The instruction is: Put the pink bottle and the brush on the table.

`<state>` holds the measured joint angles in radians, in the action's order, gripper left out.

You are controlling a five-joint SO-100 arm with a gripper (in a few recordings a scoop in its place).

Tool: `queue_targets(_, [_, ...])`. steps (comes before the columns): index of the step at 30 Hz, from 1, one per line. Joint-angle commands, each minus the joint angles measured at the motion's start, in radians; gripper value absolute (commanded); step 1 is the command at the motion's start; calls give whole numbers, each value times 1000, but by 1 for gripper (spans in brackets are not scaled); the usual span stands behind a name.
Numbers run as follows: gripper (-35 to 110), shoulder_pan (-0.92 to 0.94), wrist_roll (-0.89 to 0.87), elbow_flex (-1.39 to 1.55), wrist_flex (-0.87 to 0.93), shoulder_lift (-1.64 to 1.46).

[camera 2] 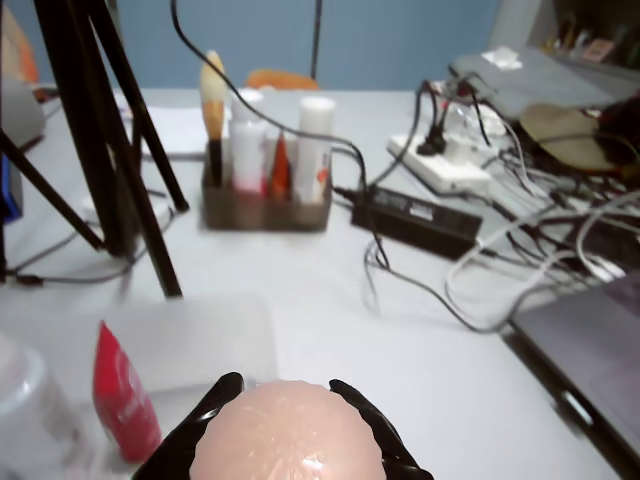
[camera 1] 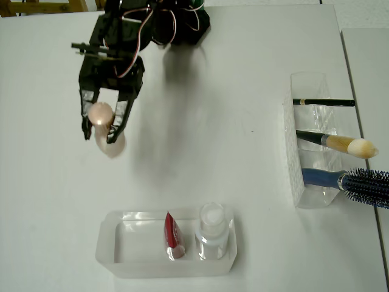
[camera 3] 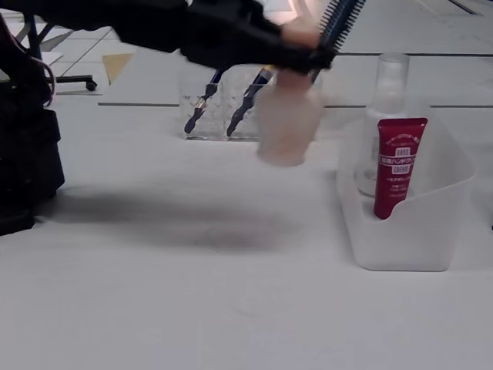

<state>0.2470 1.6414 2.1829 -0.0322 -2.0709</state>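
My black gripper (camera 1: 99,135) is shut on the pink bottle (camera 1: 103,118) over the left part of the white table (camera 1: 213,158). In the wrist view the bottle's rounded peach body (camera 2: 290,435) sits between the two black fingers (camera 2: 212,405). The fixed view shows the bottle (camera 3: 286,123) blurred and hanging clear above the tabletop, held by its top. The brush (camera 1: 340,144), with black handle, gold ferrule and cream tip, stands in the clear holder (camera 1: 304,121) at the right, far from the gripper.
A thin black pencil (camera 1: 323,102) and a blue hairbrush (camera 1: 358,181) share the holder with the brush. A clear tray (camera 1: 121,246) near the front edge holds a red tube (camera 1: 172,234) and a clear white-capped bottle (camera 1: 213,230). The arm's base (camera 1: 182,24) stands at the back.
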Motion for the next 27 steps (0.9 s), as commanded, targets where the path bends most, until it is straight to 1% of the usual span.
queue_targets(1, [0, 66, 14, 64, -20, -141])
queue_targets(13, [0, 239, 41, 284, -55, -321])
queue_targets(20, [0, 353, 86, 411, -109, -396])
queue_targets(27, [0, 456, 132, 506, -206, -417])
